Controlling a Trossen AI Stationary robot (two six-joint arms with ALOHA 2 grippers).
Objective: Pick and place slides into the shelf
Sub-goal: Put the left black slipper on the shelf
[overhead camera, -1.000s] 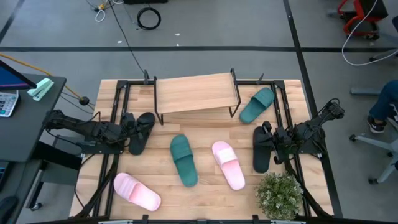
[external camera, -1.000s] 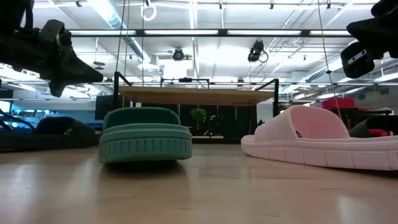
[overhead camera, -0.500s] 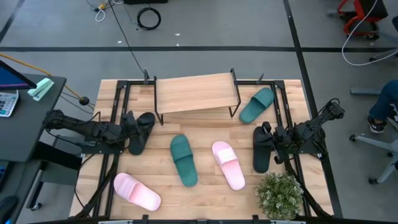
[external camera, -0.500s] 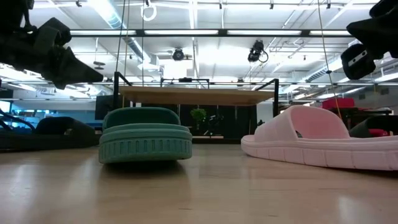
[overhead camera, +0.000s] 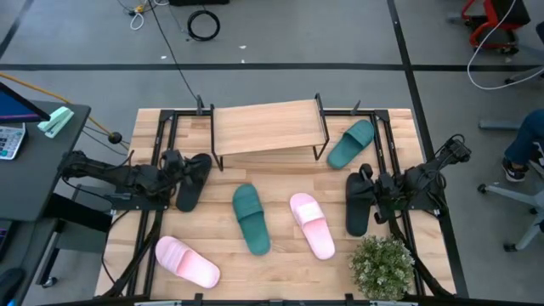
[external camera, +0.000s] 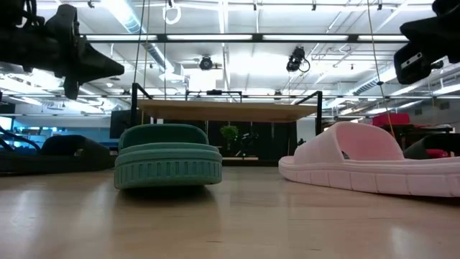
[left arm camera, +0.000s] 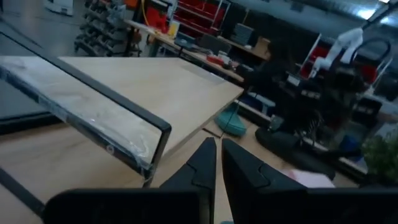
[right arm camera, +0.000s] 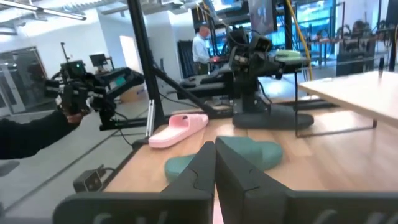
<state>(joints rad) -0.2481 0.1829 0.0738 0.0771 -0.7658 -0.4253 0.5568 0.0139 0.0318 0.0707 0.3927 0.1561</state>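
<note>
From above, the shelf (overhead camera: pixel 268 126) stands at the far middle of the worktop (overhead camera: pixel 280 259) with nothing on its plank; all six slides lie loose around it. The left claw (overhead camera: pixel 176 164) hovers just beside a black slide (overhead camera: pixel 193 179), the right claw (overhead camera: pixel 367 189) beside the other black slide (overhead camera: pixel 357 202). At worktop level, a teal slide (external camera: pixel 168 156) and a pink slide (external camera: pixel 359 160) fill the foreground, both arms above them. The left wrist view shows its fingers (left arm camera: pixel 202 163) nearly pressed together, holding nothing; the right wrist view shows its fingers (right arm camera: pixel 200 165) pressed together, also holding nothing. I judge no slide is placed yet: each claw must spread, drop over a strap, then pinch.
</note>
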